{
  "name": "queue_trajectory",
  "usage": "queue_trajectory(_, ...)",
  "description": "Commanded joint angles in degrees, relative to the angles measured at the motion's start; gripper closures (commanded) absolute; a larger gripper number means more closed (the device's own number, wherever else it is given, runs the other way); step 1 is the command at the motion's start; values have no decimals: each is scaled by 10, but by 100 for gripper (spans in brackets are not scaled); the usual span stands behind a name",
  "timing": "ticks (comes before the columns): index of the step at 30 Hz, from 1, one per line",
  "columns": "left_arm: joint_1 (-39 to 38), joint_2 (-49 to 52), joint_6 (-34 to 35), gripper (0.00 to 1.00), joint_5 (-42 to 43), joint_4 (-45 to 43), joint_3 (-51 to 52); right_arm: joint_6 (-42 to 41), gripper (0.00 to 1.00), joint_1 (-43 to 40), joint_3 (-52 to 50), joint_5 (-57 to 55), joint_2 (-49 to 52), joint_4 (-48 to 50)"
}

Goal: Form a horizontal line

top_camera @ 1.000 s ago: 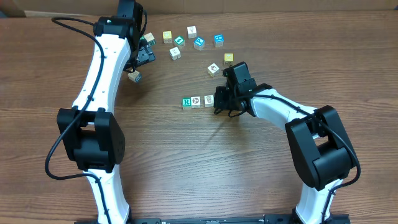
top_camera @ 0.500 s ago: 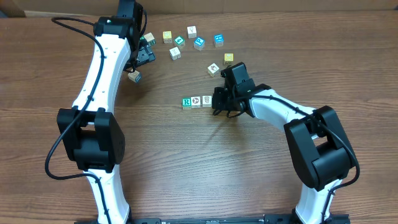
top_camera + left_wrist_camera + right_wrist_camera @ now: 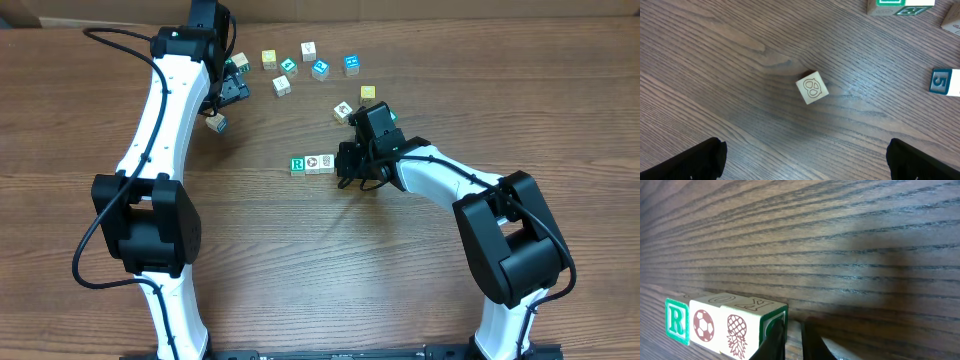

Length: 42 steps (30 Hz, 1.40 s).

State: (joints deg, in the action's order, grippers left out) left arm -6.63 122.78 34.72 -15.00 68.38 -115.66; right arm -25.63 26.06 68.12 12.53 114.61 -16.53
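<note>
Overhead: the horizontal line (image 3: 312, 163) is two white-faced cubes and a green-faced one, touching, mid worktop (image 3: 300, 260), R at one end. My right end effector (image 3: 348, 166) sits just beside the other end. Loose cubes lie well apart, nr my left end effector (image 3: 228, 88).

Left wrist: left end effector (image 3: 805, 150) spread wide, empty, over a lone cube (image 3: 812, 88) w/ an outline drawing.

Right wrist: fingers pinched nearly together, nothing visibly held, against the pineapple cube (image 3: 742, 330).

Judged: three placed, approx. straight; prob. one more to add.
</note>
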Motion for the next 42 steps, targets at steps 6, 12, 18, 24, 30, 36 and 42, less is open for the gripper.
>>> queue_trajectory(6,-1,-13,-5,0,2,1,-11,2,89,1,-3,-20,3,0)
queue_trajectory(12,-1,-13,-5,0,2,1,-11,1,87,1,-3,-24,3,-1)
queue_trajectory(18,-1,-13,-5,0,2,1,-11,2,88,1,-3,-24,3,-2)
queue_trajectory(24,-1,-13,-5,0,2,1,-11,1,96,1,-2,-26,-14,-21)
queue_trajectory(30,-1,-13,-5,0,2,1,-11,1,96,10,-2,-26,-74,-78)
queue_trajectory(36,-1,-13,-5,0,2,1,-11,1,96,63,-2,-26,-103,-93)
queue_trajectory(42,-1,-13,-5,0,2,1,-11,1,96,127,-2,-88,-100,-93)
